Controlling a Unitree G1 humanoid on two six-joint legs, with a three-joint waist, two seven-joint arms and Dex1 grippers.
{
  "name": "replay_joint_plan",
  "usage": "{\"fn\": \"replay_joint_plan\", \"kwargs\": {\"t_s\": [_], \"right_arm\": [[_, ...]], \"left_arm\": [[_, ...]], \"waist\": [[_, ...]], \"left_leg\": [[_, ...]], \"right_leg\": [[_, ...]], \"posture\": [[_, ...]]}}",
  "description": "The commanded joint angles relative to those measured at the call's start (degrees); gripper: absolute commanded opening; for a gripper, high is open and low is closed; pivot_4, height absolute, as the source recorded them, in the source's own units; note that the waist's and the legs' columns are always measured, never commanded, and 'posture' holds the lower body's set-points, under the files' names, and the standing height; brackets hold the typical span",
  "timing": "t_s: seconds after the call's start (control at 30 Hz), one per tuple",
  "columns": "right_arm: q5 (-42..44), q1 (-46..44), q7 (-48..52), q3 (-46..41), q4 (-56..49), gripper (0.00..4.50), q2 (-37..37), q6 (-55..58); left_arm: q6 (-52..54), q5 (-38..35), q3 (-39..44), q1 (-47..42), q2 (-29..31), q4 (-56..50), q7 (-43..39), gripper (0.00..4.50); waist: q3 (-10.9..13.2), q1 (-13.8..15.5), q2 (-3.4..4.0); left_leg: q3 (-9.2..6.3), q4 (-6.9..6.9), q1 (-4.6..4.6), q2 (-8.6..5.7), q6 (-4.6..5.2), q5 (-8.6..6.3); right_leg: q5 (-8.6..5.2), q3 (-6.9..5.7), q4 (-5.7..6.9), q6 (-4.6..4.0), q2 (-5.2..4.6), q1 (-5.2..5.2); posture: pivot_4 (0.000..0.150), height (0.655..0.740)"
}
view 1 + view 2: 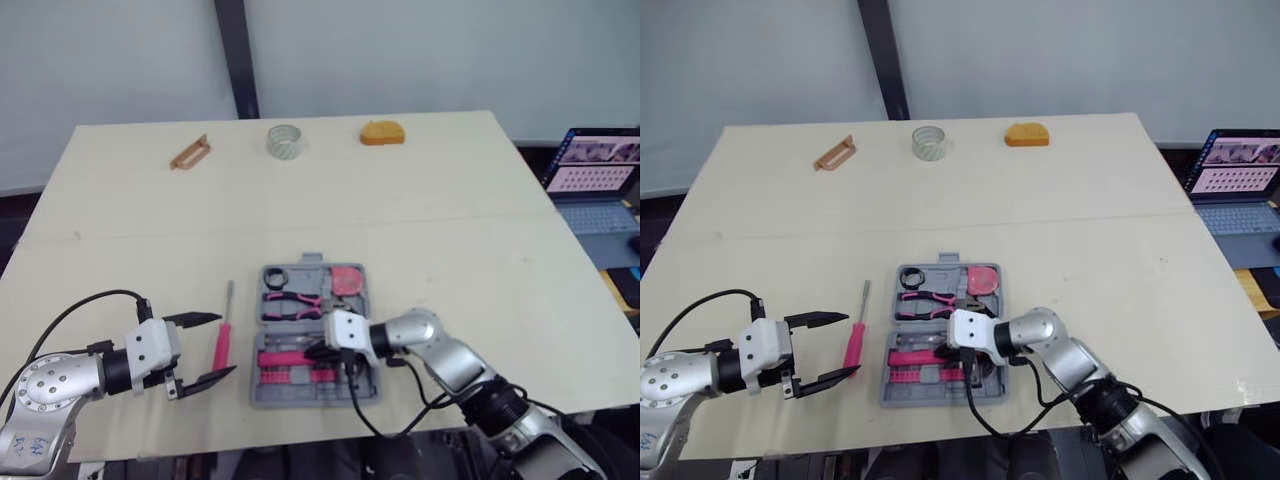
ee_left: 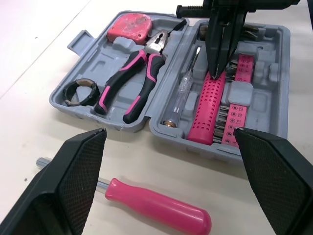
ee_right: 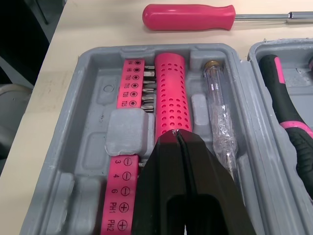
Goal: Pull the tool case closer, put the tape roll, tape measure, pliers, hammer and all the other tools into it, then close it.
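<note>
While the tool case [image 1: 312, 335] lies open and flat near the table's [image 1: 480, 250] near edge, I see my right gripper [image 3: 177, 134] over its near half with the two black fingers pressed together, gripping nothing. The tip sits above the end of a pink perforated handle [image 3: 171, 93]; I cannot tell whether it touches. Beside that handle a pink strip of bits [image 3: 131, 83] lies on one side and a clear tester screwdriver [image 3: 220, 117] on the other, all in their moulded slots.

In the far half of the case I see the pink-and-black pliers [image 1: 292, 303] in the middle, a red tape measure [image 1: 347, 280] in the right corner and a small dark ring [image 1: 275, 275] in the left corner.

My left gripper [image 1: 205, 349] hangs just left of the case with its fingers spread wide and empty. A pink-handled screwdriver [image 1: 222, 345] lies on the table between it and the case, handle toward me, shaft pointing away.

Well apart, along the table's far edge, stand a clear tape roll [image 1: 285, 140], an orange object [image 1: 383, 133] to its right and a brown handle-like piece [image 1: 190, 152] to its left. A laptop [image 1: 595, 175] sits open beyond the table's right side.
</note>
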Motion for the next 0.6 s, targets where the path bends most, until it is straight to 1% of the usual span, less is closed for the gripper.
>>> {"fn": "replay_joint_plan", "kwargs": {"t_s": [0.03,0.4,0.5,0.6], "right_arm": [[-6.7,3.1,-1.5,3.5,8.7,0.05,-2.2,2.9],[-8.5,2.9,-1.1,5.3,11.8,0.05,-2.9,3.1],[-6.0,2.8,-0.9,3.5,10.7,0.05,-2.0,1.7],[0.7,2.9,0.7,-1.6,5.4,0.05,-1.0,2.7]], "left_arm": [[-0.1,-0.7,0.6,-0.2,0.4,-1.2,0.3,4.5],[0.4,-0.8,0.4,-0.4,0.4,-1.3,0.3,4.5],[0.2,-0.5,0.1,-0.9,0.3,-0.9,0.3,4.5],[0.8,-0.3,0.0,-1.3,0.1,-0.6,0.8,4.5]], "waist": [[-0.3,0.0,0.1],[-1.5,0.1,0.33],[-1.5,0.1,0.35],[-1.5,0.1,0.41]], "left_leg": [[0.0,-0.01,0.01,0.0,-0.01,-0.01],[-0.02,-0.04,0.06,0.0,-0.02,-0.02],[-0.02,-0.04,0.07,0.0,-0.02,-0.03],[-0.02,-0.04,0.04,0.0,-0.02,-0.03]], "right_leg": [[0.0,0.0,0.0,0.0,0.0,0.0],[-0.01,-0.01,-0.03,-0.01,0.0,0.05],[-0.01,-0.02,-0.03,-0.02,0.0,0.05],[-0.01,-0.02,-0.05,-0.02,0.0,0.04]], "posture": [[0.15,0.74],[0.15,0.74],[0.15,0.74],[0.15,0.74]]}}
